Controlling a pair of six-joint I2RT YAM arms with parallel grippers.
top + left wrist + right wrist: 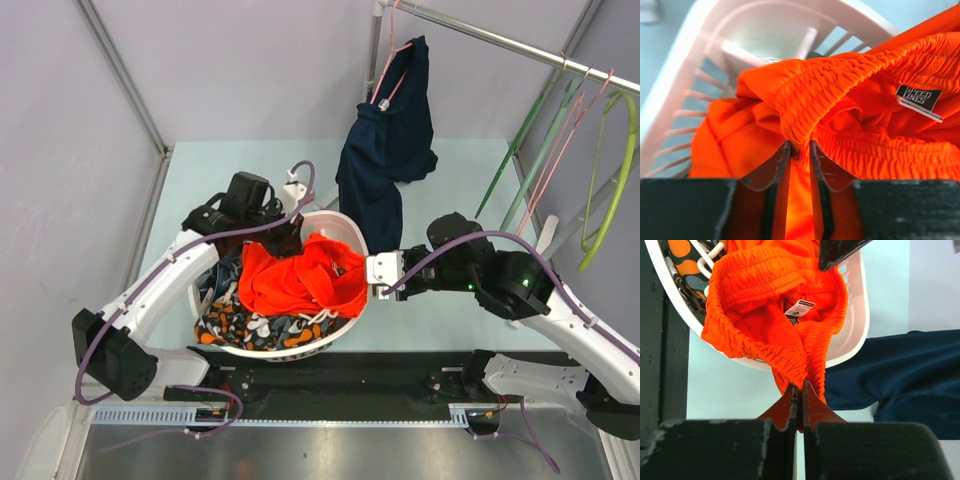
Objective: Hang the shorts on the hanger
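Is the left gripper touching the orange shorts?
Touching. The left wrist view shows the left gripper at the elastic waistband of the shorts with its jaws slightly open.

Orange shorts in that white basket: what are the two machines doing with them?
Two robot arms are working on the shorts together. The left end effector is slightly open at the elastic waistband at one side, and the right end effector is shut on the waistband at the other. Most of the fabric lies in the basket, on top of a patterned cloth. The dark green hanger they are meant for hangs on the rail at the back right, untouched.
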